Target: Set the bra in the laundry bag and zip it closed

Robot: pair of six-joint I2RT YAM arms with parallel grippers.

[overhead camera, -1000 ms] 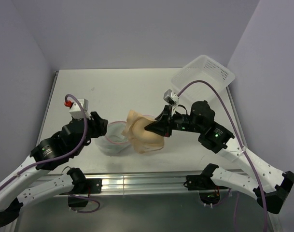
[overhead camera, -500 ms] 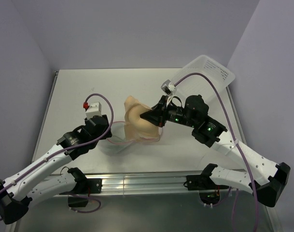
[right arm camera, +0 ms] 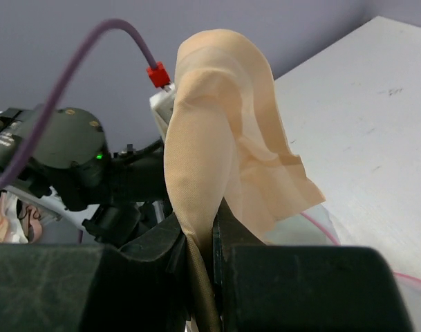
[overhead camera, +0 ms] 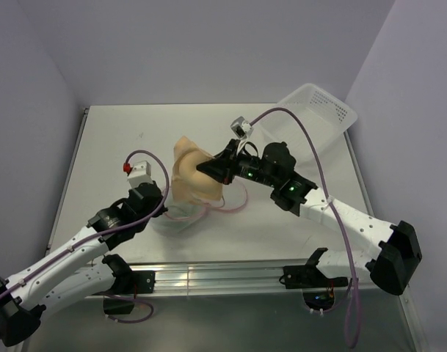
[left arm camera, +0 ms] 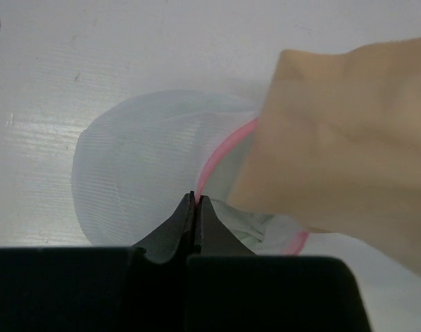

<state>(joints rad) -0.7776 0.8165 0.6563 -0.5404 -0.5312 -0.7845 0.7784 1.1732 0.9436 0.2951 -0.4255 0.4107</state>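
Firmly, right gripper (right arm camera: 198, 234) clasps bra (right arm camera: 217, 124) — left gripper (left arm camera: 196, 202) pinches laundry bag (left arm camera: 137, 162)

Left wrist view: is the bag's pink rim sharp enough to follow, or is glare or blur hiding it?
Left wrist: the bag and its pink rim read clearly, the bra slightly soft, the left gripper a black silhouette, the table bright. Right wrist: bra sharp, background softer.
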